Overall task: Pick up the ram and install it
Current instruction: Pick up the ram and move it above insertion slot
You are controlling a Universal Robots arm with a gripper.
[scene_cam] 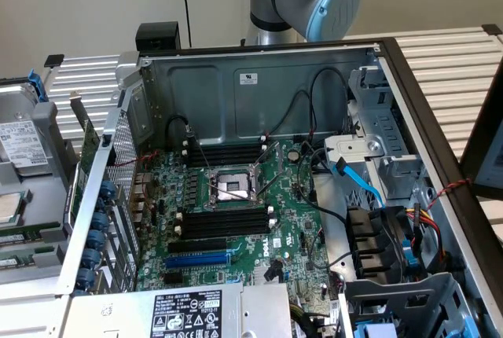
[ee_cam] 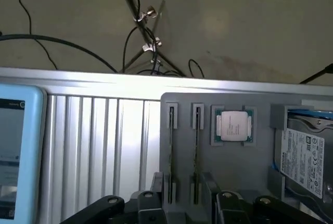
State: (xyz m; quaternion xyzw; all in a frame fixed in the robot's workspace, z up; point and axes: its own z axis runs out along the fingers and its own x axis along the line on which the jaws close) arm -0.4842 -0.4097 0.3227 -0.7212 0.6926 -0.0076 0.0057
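Observation:
Two ram sticks stand on edge in a grey holder (ee_cam: 234, 172): one ram stick (ee_cam: 171, 153) and a second (ee_cam: 196, 153) beside it, thin green boards seen edge-on. My gripper (ee_cam: 183, 185) hovers over their near ends, open, with a finger (ee_cam: 157, 181) on either side of the pair and nothing gripped. In the exterior view the same grey holder (scene_cam: 35, 196) sits at the left of the case, and green strips of ram (scene_cam: 23, 237) lie along its lower part. Empty black memory slots (scene_cam: 226, 222) with white clips flank the CPU socket (scene_cam: 228, 189).
A CPU chip (ee_cam: 232, 126) and a hard drive (ee_cam: 304, 156) sit in the holder beside the sticks. The open case has tall metal walls (scene_cam: 236, 90), cables, a blue expansion slot (scene_cam: 196, 259) and a drive cage (scene_cam: 377, 141). A light-blue tablet (ee_cam: 15, 156) lies on the ribbed table.

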